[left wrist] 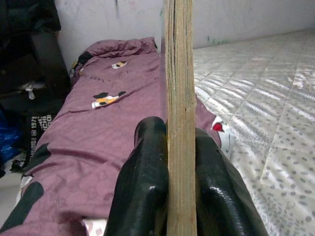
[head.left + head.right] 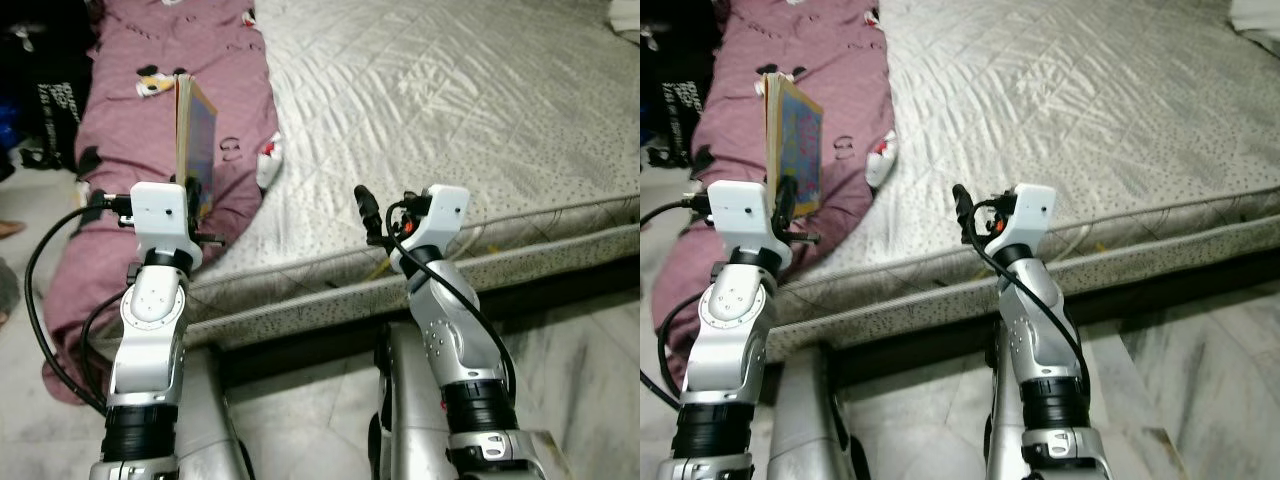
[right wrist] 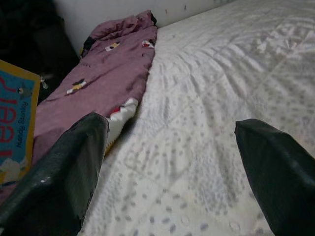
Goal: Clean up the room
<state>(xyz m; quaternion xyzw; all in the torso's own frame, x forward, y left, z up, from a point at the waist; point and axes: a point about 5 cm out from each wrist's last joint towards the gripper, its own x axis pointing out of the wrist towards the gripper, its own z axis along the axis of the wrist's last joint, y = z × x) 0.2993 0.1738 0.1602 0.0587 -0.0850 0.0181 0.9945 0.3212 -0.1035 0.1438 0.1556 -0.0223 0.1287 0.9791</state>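
Observation:
My left gripper [image 2: 190,195] is shut on a thin picture book [image 2: 193,135] with a yellow border and blue cover. It holds the book upright on its edge above the maroon quilt [image 2: 160,60] at the bed's left side. In the left wrist view the book's page edge [image 1: 179,98] stands between my two black fingers [image 1: 147,177]. My right gripper [image 2: 365,210] hovers open over the near edge of the mattress [image 2: 450,110], nothing between its fingers [image 3: 64,177]. The book's cover [image 3: 15,128] also shows in the right wrist view.
The white quilted mattress fills the right half of the bed. The maroon quilt hangs over the bed's left corner toward the floor. Dark bags [image 2: 45,90] sit on the floor at the far left. Pale marble floor [image 2: 560,370] lies below the bed frame.

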